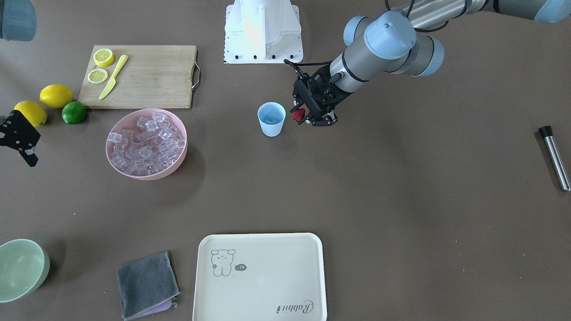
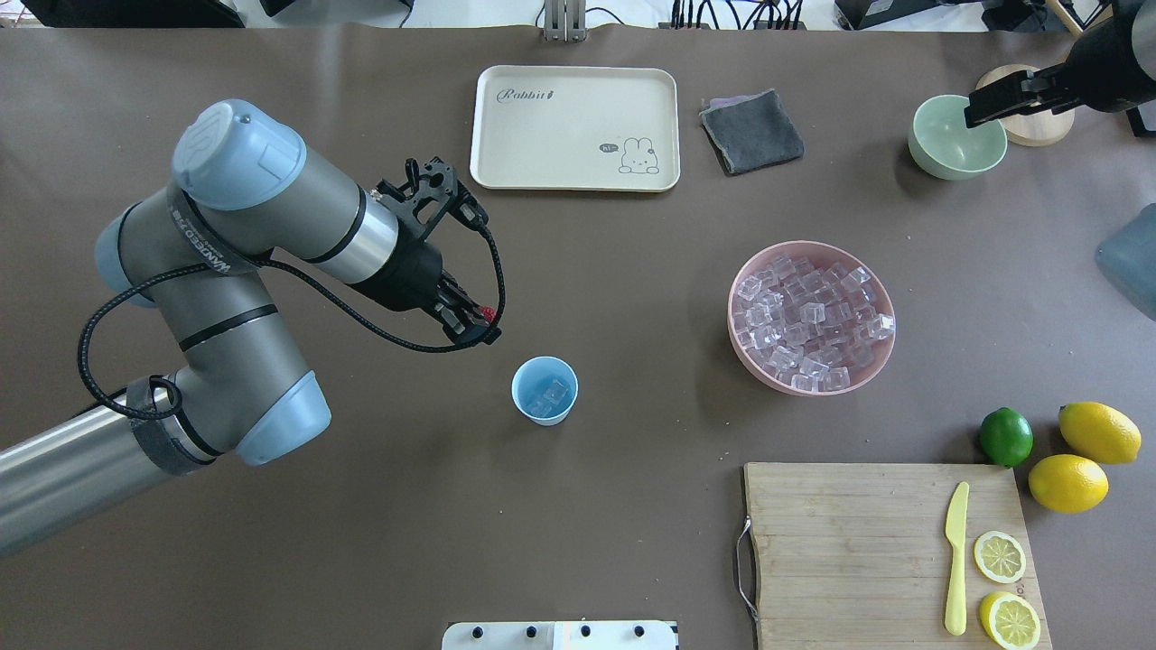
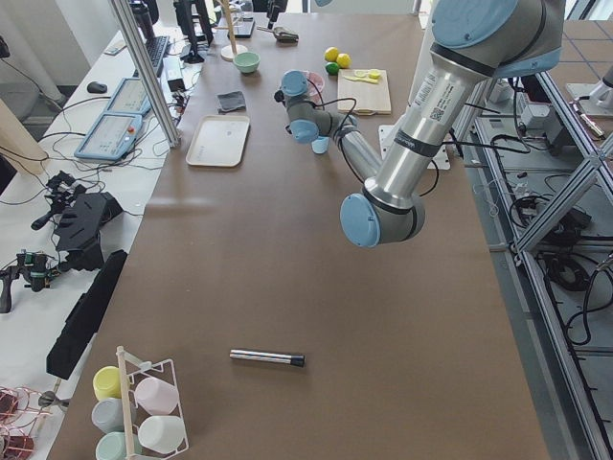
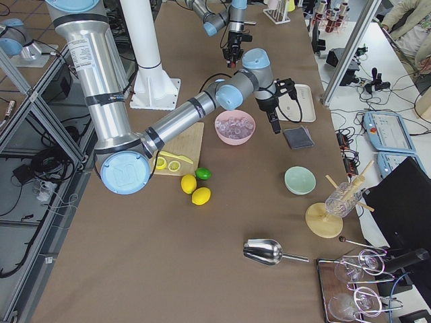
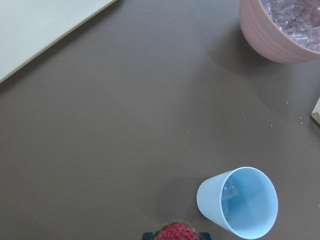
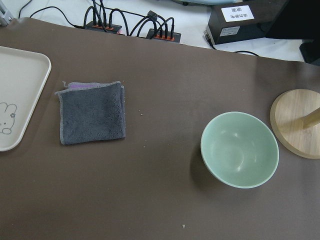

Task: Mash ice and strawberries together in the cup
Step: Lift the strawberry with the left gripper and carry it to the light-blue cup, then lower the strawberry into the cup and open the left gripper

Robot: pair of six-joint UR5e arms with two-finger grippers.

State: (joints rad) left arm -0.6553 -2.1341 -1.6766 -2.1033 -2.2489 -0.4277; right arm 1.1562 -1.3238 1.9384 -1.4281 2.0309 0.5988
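The light blue cup (image 1: 271, 119) stands upright mid-table and holds a few ice cubes (image 2: 548, 394). It also shows in the overhead view (image 2: 545, 390) and in the left wrist view (image 5: 240, 202). My left gripper (image 1: 312, 119) is shut on the red strawberry (image 1: 298, 115) and holds it just beside the cup's rim, above the table. The berry shows at the bottom edge of the left wrist view (image 5: 175, 233). My right gripper (image 2: 974, 106) hovers over the pale green bowl (image 2: 955, 137), far from the cup, open and empty.
A pink bowl (image 1: 117, 168) full of ice cubes (image 1: 147, 142) stands beside the cup. There is a cutting board (image 1: 147, 76) with lemon halves and a yellow knife, with whole lemons and a lime (image 1: 73, 112) nearby. A cream tray (image 1: 261, 278), a grey cloth (image 1: 147, 284) and a metal rod (image 1: 554, 158) lie further off.
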